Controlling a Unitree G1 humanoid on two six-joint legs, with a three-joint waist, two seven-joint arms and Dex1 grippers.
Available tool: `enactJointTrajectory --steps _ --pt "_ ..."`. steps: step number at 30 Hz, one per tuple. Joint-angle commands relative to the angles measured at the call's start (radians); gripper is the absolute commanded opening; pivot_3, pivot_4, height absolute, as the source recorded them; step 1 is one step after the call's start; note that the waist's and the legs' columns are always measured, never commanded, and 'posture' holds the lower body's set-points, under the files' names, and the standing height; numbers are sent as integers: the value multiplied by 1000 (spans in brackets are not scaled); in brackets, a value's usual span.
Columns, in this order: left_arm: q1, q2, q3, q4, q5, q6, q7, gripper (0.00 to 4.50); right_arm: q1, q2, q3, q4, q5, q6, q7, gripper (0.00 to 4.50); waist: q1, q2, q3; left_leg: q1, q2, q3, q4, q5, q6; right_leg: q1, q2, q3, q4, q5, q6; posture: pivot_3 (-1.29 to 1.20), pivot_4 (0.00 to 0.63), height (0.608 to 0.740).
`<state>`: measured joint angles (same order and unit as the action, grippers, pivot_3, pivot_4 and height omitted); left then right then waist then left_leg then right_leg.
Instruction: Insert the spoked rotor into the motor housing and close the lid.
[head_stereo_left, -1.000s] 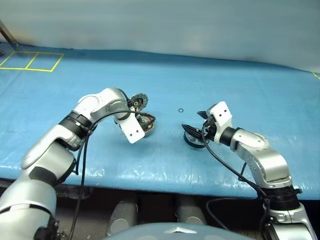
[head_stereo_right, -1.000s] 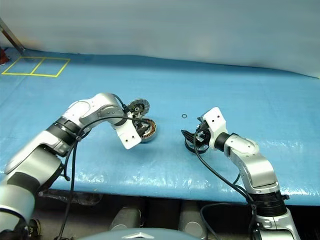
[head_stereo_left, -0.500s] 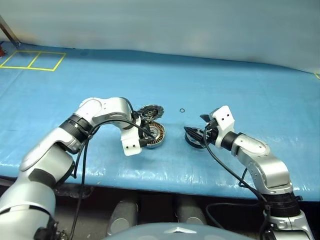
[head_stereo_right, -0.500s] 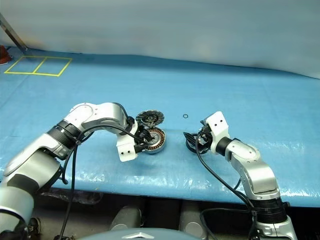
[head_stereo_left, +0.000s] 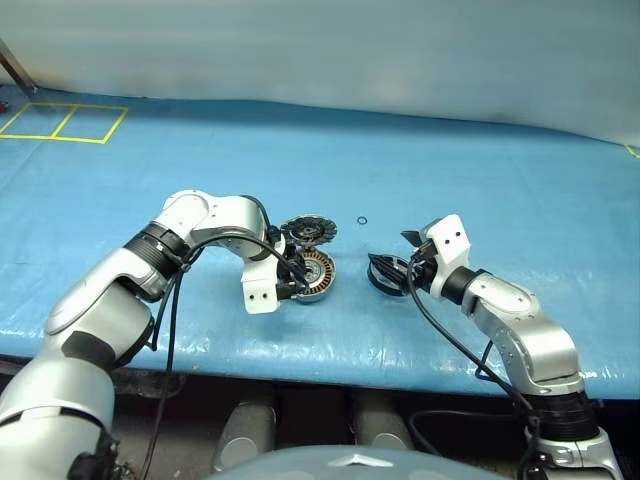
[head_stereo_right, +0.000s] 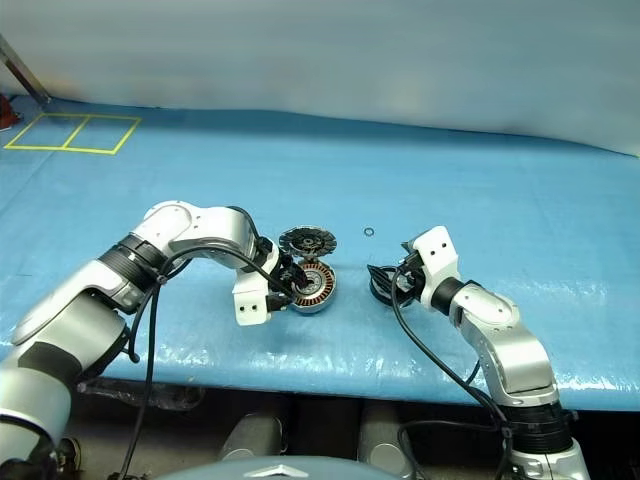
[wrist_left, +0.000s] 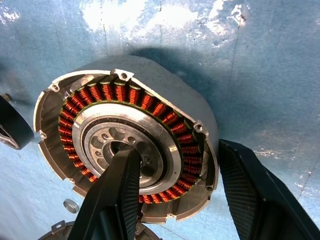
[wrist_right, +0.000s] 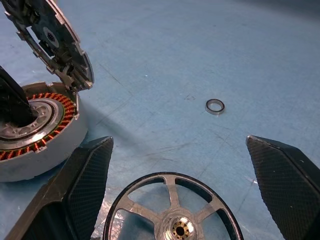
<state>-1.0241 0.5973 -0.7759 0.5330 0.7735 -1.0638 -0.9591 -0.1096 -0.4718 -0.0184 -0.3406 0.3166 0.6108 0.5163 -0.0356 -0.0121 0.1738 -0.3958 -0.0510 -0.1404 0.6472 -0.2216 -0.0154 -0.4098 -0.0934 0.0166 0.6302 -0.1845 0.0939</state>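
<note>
No readable writing on the motor housing.

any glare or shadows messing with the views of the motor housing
Left wrist view: motor housing sharp, casting a dark shadow on the blue table, with pale glare patches above. Right wrist view: housing and spoked rotor evenly lit. Eye views: mild sheen near the table's front edge.

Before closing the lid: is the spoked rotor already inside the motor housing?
No. The spoked rotor lies on the table, beside the motor housing.
</note>
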Motion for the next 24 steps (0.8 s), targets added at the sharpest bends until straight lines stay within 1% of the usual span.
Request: enactJointTrajectory --steps 1,2,7,11,14,15,18,20,24 --pt "-14 8 28 -13 -17 -14 41 3695 -14 5 -16 -23 2 -28 -5 4500 0 0 0 0 0 0 0 0 0 0 0 0 0 0 0 0 150 740" --pt "-13 9 30 -12 -24 -13 42 3992 -16 6 -15 -21 2 -29 -4 4500 0 0 0 0 0 0 0 0 0 0 0 0 0 0 0 0 150 740" --pt "-3 46 24 -28 -114 -37 0 3992 -28 7 -12 -5 1 -36 2 4500 -2 0 0 0 0 0 0 0 0 0 0 0 0 0 0 0 150 740" --pt "26 101 18 -82 -212 -24 -67 3992 -45 10 -1 16 2 -43 13 4500 -3 0 0 0 0 0 0 0 0 0 0 0 0 0 0 0 150 740" --pt "71 163 18 -158 -318 22 -143 3992 -74 15 9 47 0 -50 21 4500 -4 0 0 0 0 0 0 0 0 0 0 0 0 0 0 0 150 740" --pt "113 193 26 -218 -402 100 -197 3992 -90 18 13 62 -1 -52 25 4500 -7 0 0 0 0 0 0 0 0 0 0 1 0 0 0 0 150 740" --pt "213 261 60 -366 -580 296 -303 3992 -129 23 30 106 -11 -60 31 4500 -12 1 0 0 0 1 0 0 0 -1 0 2 1 0 0 0 150 740" --pt "285 295 105 -476 -708 504 -357 3992 -151 26 43 133 -20 -66 35 4500 -13 1 0 1 1 1 0 0 0 -1 0 2 2 0 -1 0 150 740" --pt "389 316 231 -654 -938 914 -367 3992 -181 29 76 164 -34 -76 56 4500 -11 0 0 1 1 0 1 0 0 -1 0 1 4 0 -1 0 150 740"
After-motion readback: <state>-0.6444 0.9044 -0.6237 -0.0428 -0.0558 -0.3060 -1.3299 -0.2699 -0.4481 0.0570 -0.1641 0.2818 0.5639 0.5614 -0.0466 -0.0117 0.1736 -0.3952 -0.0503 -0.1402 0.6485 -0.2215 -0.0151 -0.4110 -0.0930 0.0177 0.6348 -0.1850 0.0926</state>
